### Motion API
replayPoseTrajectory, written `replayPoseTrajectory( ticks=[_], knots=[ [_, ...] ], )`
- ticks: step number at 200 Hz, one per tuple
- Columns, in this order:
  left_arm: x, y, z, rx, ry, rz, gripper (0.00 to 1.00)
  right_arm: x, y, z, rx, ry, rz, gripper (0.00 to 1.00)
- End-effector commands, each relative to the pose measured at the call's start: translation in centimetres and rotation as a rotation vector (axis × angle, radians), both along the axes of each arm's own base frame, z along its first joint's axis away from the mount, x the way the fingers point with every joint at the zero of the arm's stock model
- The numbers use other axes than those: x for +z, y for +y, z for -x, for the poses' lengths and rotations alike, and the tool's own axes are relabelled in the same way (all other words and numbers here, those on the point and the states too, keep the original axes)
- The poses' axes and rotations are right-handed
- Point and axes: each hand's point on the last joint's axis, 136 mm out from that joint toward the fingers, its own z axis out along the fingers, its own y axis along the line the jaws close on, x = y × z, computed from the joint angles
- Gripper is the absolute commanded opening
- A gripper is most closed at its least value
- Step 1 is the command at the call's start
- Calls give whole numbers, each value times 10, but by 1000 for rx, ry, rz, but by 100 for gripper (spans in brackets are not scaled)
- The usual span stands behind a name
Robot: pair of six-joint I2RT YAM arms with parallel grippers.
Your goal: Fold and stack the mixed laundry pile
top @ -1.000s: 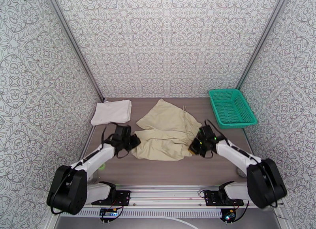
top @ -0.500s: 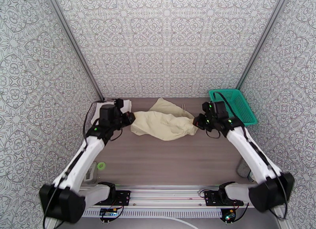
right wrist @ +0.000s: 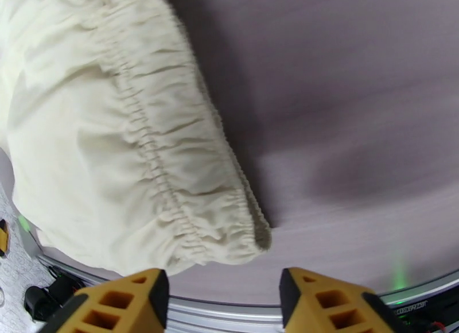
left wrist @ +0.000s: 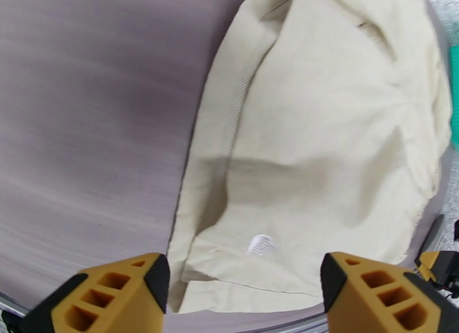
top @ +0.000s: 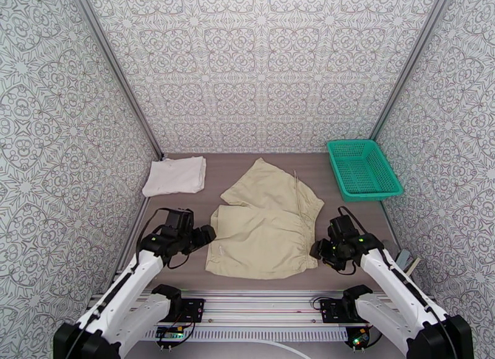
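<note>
Beige cloth drawstring shorts (top: 266, 227) lie flat between our two empty grippers.
Waistband faces our right gripper (top: 318, 250), leg hems our left gripper (top: 207, 235); we hold both wide, gripping nothing, each just beside its end. The long axis runs left to right, so neither arm is nearer; the folded white cloth T-shirt (top: 175, 176) lies far left, well apart.

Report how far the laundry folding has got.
Done: the white T-shirt lies folded at the far left. In hand: the beige shorts lie spread flat between the left claw and right claw, both open and empty. Left: fold the shorts, then stack them with the T-shirt.
</note>
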Motion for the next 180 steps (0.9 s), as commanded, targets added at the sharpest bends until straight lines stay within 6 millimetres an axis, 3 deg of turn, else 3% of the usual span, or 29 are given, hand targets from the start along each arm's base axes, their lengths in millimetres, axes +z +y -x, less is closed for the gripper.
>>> replayPoseTrajectory(
  ticks=[1, 25, 65, 89, 118, 135, 180],
  knots=[
    [-20, -1, 8, 5, 79, -6, 80, 3, 14, -11, -74, -30, -116, 62],
    [-32, -8, 19, -18, 121, -21, 83, -8, 6, 1, -71, 20, -65, 65],
    [-49, -21, 42, -44, 189, -18, 88, -25, -2, 25, -88, 102, -35, 61],
    [-64, -23, 55, -37, 231, -8, 88, -33, 3, 25, -101, 105, -66, 58],
    [-74, -28, 58, -39, 245, 2, 80, -40, 12, 15, -100, 88, -100, 55],
    [-75, -36, 54, -48, 229, 34, 68, -44, 17, 8, -100, 68, -108, 51],
    [-53, -55, 33, -75, 124, 101, 18, -33, 18, -6, -104, 4, -112, 27]
  ],
)
